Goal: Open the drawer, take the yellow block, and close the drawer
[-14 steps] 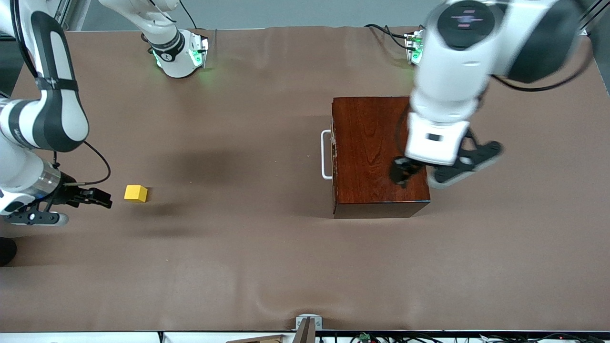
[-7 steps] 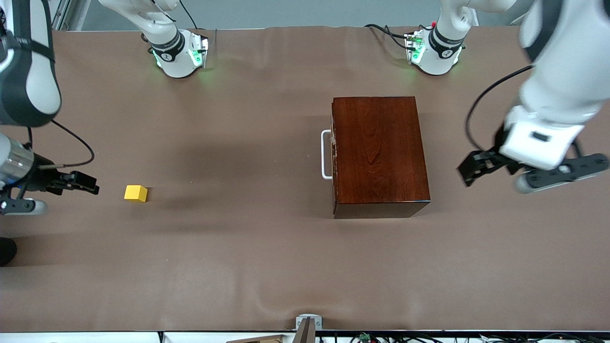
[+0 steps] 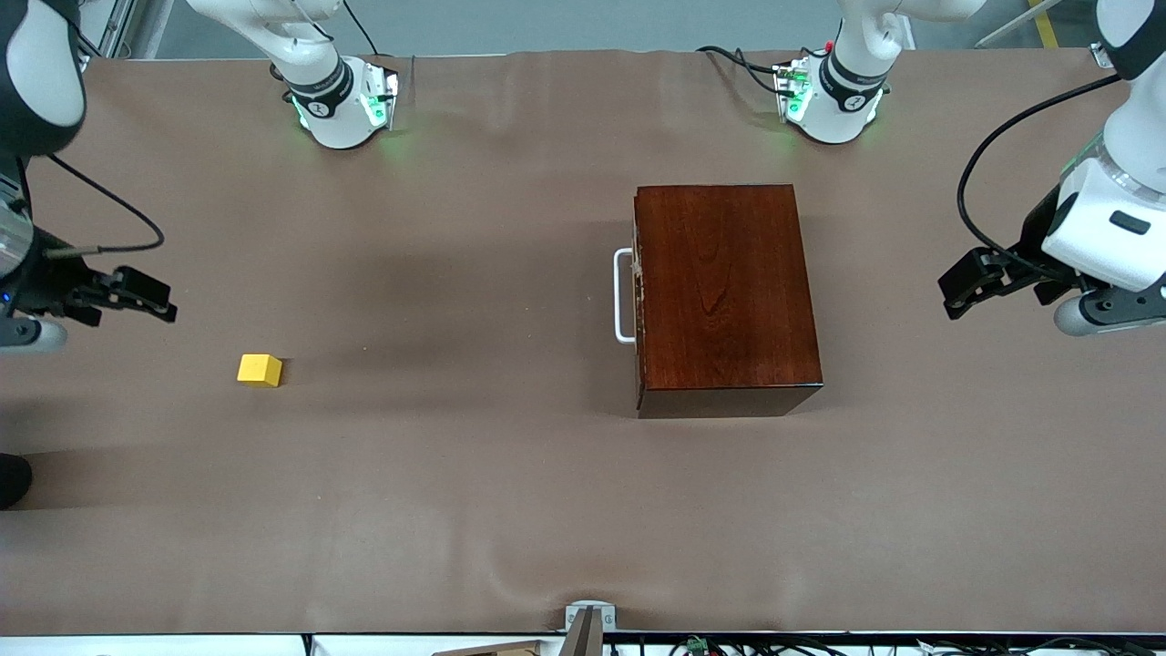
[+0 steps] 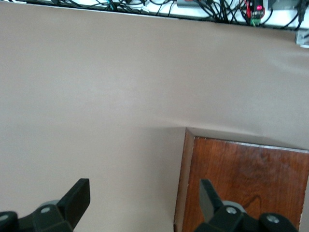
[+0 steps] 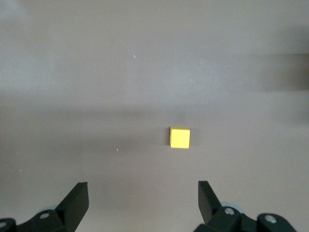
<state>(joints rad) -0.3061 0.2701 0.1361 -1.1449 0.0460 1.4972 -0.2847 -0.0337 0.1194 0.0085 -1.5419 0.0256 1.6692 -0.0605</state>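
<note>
Two grippers hang above the brown table (image 3: pixel 510 510), each with its jaws spread wide and nothing between them. Right gripper (image 3: pixel 137 296) is up over the right arm's end of the table; the yellow block (image 3: pixel 260 370) sits alone on the cloth below it, apart from the fingers (image 5: pixel 75 200). Left gripper (image 3: pixel 970 284) is up over the left arm's end, just beside the wooden box (image 3: pixel 724 296), whose drawer (image 3: pixel 639 301) is pushed fully in, white handle (image 3: pixel 622 296) facing the block.
</note>
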